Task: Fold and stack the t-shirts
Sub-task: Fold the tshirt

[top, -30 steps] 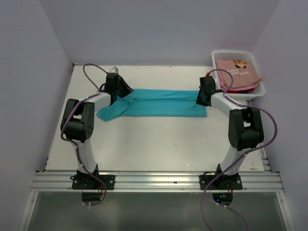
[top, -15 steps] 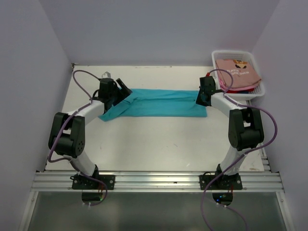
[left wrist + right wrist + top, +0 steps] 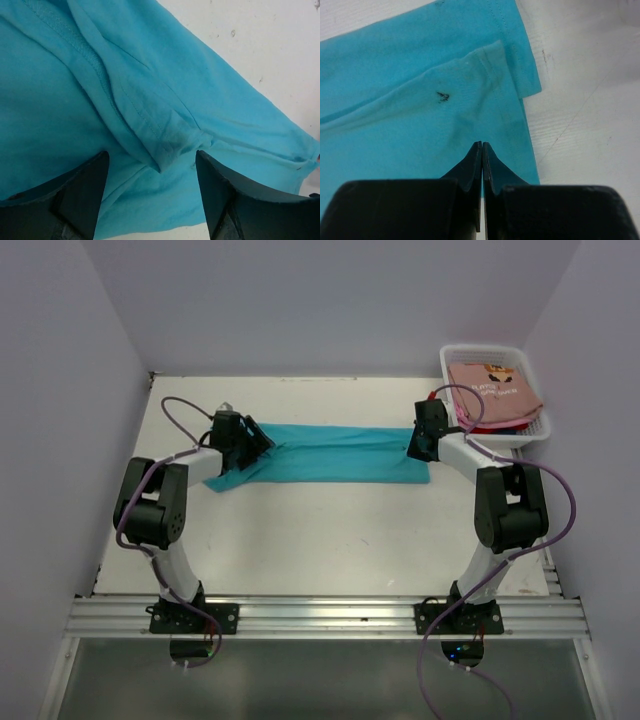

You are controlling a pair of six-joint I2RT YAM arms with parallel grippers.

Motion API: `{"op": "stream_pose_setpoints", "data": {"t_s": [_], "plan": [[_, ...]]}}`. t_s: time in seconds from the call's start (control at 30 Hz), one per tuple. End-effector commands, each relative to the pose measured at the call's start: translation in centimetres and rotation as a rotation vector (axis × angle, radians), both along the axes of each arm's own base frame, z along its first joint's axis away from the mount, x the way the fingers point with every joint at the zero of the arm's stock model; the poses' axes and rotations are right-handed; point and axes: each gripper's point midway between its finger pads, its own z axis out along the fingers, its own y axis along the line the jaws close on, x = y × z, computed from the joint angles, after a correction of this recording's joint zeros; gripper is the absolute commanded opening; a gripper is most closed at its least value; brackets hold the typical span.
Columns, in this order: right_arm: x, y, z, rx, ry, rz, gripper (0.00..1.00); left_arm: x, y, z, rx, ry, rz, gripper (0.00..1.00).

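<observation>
Mid-fold: the teal t-shirt (image 3: pixel 340 452) lies stretched on the tabletop (image 3: pixel 330 540) between both tools. The left tool (image 3: pixel 151 155) gapes empty astride a bunched seam (image 3: pixel 167 145); the right tool (image 3: pixel 481 146) sits closed tight at the shirt's opposite end. Likely next: pinching that seam.

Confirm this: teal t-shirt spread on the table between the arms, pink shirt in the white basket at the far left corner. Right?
Not quite: the top view shows the white basket, with the pink shirt in it, at the far right corner. The teal t-shirt is as you said.
</observation>
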Motion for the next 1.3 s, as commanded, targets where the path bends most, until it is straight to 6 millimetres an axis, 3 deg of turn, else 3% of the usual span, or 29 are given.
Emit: {"op": "stream_pose_setpoints", "data": {"t_s": [0.0, 0.23, 0.73, 0.93, 1.17, 1.27], "plan": [[0.4, -0.3, 1.7, -0.012, -0.047, -0.009, 0.0, 2.6, 1.1, 1.8, -0.004, -0.081, 0.042, 0.73], [0.5, -0.3, 1.7, -0.014, -0.048, -0.007, 0.0, 3.7, 1.5, 2.0, -0.019, -0.114, 0.049, 0.71], [0.7, -0.4, 1.5, -0.026, -0.04, -0.004, 0.0, 6.6, 0.0, 4.1, -0.105, -0.219, -0.011, 0.63], [0.6, -0.4, 1.1, -0.028, -0.031, -0.004, 0.0, 7.8, 0.3, 3.6, -0.099, -0.221, -0.007, 0.61], [0.6, -0.6, 1.1, -0.037, -0.03, -0.005, 0.0, 9.1, 0.0, 0.9, -0.106, -0.177, -0.022, 0.58], [0.5, -0.7, 1.1, -0.042, -0.027, -0.006, 0.0, 9.8, -0.4, 0.8, -0.12, -0.185, -0.034, 0.57]]}}
